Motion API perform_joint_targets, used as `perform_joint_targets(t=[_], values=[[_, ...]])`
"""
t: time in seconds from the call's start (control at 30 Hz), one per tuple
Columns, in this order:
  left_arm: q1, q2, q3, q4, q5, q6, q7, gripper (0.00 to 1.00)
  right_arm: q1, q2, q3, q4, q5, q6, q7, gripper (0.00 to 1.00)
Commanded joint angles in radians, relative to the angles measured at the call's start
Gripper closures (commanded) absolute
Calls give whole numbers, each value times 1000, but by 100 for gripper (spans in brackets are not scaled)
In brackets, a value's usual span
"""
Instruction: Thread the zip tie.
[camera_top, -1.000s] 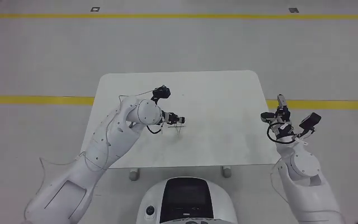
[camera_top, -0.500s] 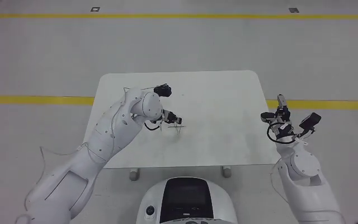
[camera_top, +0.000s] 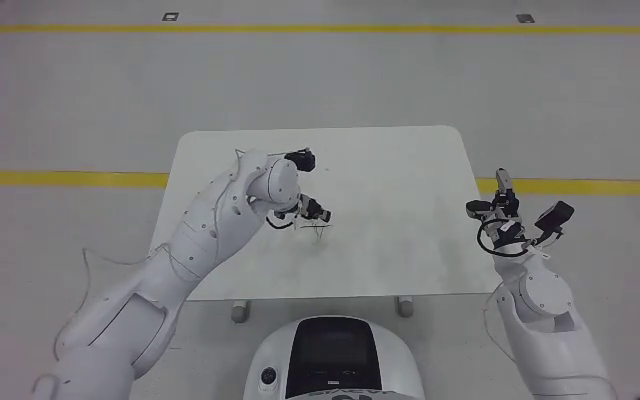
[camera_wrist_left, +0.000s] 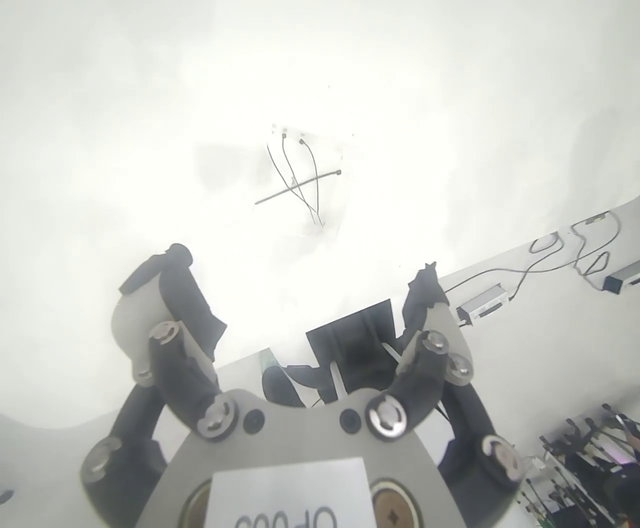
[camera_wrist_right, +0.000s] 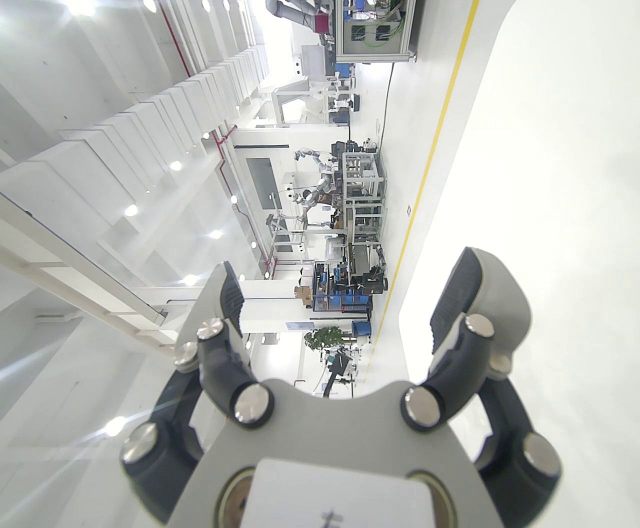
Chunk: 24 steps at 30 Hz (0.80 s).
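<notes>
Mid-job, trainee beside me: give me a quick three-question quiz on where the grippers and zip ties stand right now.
1. True or false: the left gripper is shut on a zip tie.
2. The zip ties lie: A) loose and crossing one another on the table; B) stacked in a box; C) on the floor.
3. Fill in: the right gripper, off the table's edge, has its jaws ____ and holds nothing.
Key: 1 false; 2 A; 3 open.

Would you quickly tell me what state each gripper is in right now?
Left gripper: open, holding nothing.
Right gripper: open, holding nothing.
</notes>
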<state>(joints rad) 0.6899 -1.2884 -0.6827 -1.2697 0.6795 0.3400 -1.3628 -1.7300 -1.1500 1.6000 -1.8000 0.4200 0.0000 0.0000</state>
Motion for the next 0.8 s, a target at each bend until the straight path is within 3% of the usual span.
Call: perform_joint_targets(t=[0.0, 0.07, 0.17, 0.4, 0.5, 0.77], values=[[-9, -11, 14, 26, 17, 0, -27, 0, 0, 0, 0, 0, 0, 0, 0, 0], [-13, -28, 36, 73, -1, 0, -27, 0, 0, 0, 0, 0, 0, 0, 0, 0], [-27, -45, 54, 92, 32, 0, -27, 0, 0, 0, 0, 0, 0, 0, 0, 0], [-27, -45, 54, 92, 32, 0, -27, 0, 0, 0, 0, 0, 0, 0, 0, 0], [-32, -50, 77, 96, 76, 0, -27, 0, 0, 0, 0, 0, 0, 0, 0, 0], [-77, -107, 116, 211, 120, 0, -27, 0, 0, 0, 0, 0, 0, 0, 0, 0]])
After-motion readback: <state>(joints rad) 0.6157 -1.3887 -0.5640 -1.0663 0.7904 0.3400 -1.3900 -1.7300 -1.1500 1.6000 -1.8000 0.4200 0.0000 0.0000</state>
